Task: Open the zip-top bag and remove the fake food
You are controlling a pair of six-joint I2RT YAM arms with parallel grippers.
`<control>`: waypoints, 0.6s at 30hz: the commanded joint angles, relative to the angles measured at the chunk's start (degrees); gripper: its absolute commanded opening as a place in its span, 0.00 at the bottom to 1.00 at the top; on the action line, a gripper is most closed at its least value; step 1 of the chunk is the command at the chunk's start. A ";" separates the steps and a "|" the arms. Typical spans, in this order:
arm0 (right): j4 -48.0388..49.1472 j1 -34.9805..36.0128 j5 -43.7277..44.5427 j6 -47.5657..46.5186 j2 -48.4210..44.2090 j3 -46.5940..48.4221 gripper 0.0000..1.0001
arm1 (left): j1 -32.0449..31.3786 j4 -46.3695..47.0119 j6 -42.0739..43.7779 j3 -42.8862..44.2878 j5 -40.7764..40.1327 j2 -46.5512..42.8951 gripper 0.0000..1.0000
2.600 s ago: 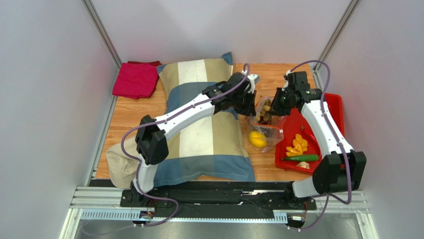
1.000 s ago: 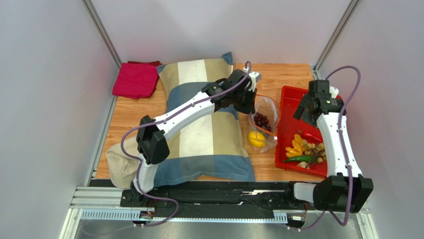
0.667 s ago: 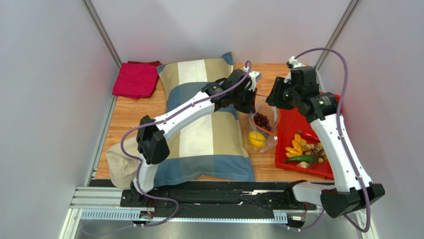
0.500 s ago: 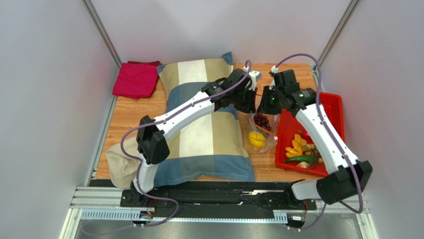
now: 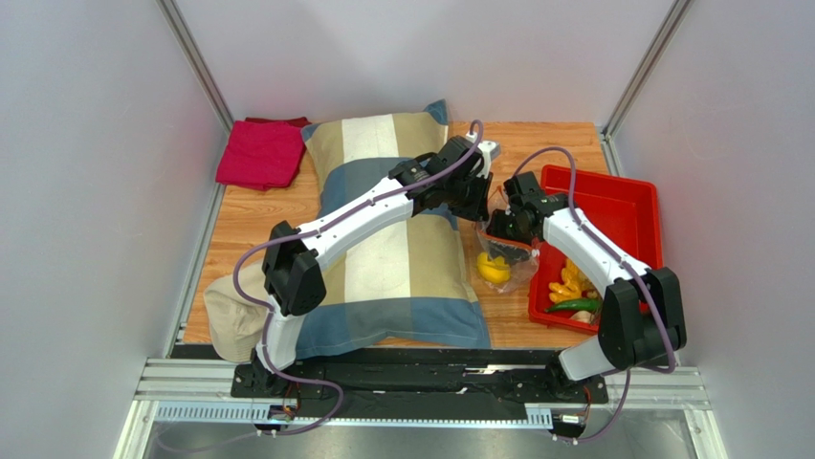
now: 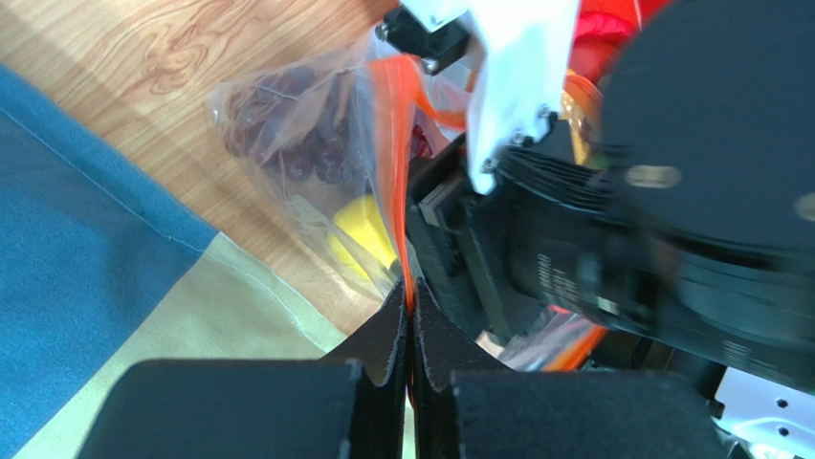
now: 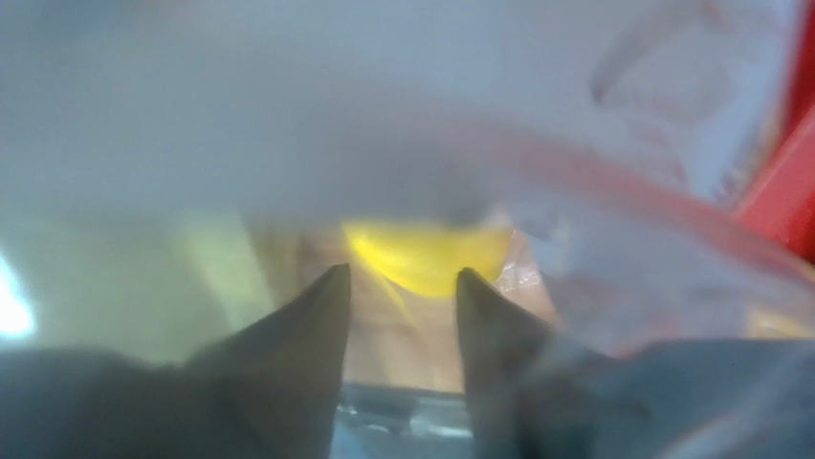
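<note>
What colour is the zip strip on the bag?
The zip strip is red-orange, clearest in the left wrist view.

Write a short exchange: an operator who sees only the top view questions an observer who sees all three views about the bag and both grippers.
Operator: Is the left gripper actually holding the bag?
Observer: Yes. Its fingers are pinched shut on the bag's orange zip strip.
Operator: What is in front of the right gripper?
Observer: Its fingers stand apart, with blurred plastic close around them. The lemon lies just ahead, between the tips.
</note>
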 commanded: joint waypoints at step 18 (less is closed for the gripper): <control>15.08 1.82 2.20 -0.99 11.92 -3.64 0.76 | -0.09 2.03 -1.57 -3.52 0.41 1.04 0.00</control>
